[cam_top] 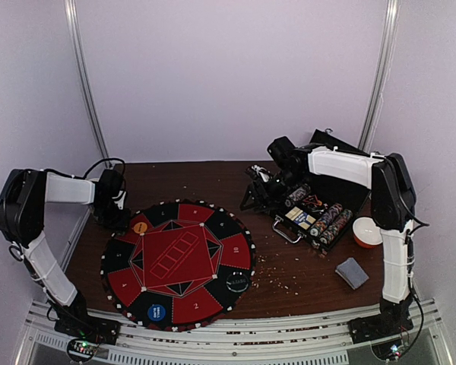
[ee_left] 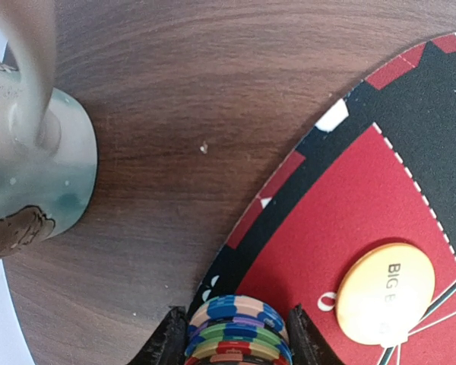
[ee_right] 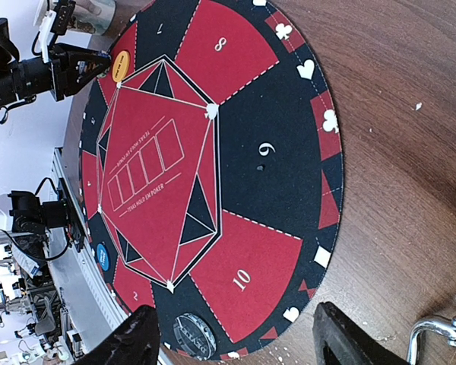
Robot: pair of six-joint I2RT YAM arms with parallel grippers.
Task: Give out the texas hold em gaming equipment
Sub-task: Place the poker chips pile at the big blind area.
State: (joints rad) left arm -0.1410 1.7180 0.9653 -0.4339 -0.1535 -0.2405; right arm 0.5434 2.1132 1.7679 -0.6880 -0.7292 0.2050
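Note:
A stack of striped poker chips stands on the left rim of the round red-and-black mat. My left gripper is shut on it, one finger against each side. A yellow "BIG" button lies on the mat just right of the stack. Further round the mat lie a blue button and a black button. Rows of chips fill the open black case at the right. My right gripper hangs open and empty above the mat's right edge, near the case.
A ceramic mug with a handle stands close to the left of my left gripper. An orange-and-white bowl and a small grey-blue block sit at the right front. The case's metal handle is beside my right fingers. Crumbs dot the wood.

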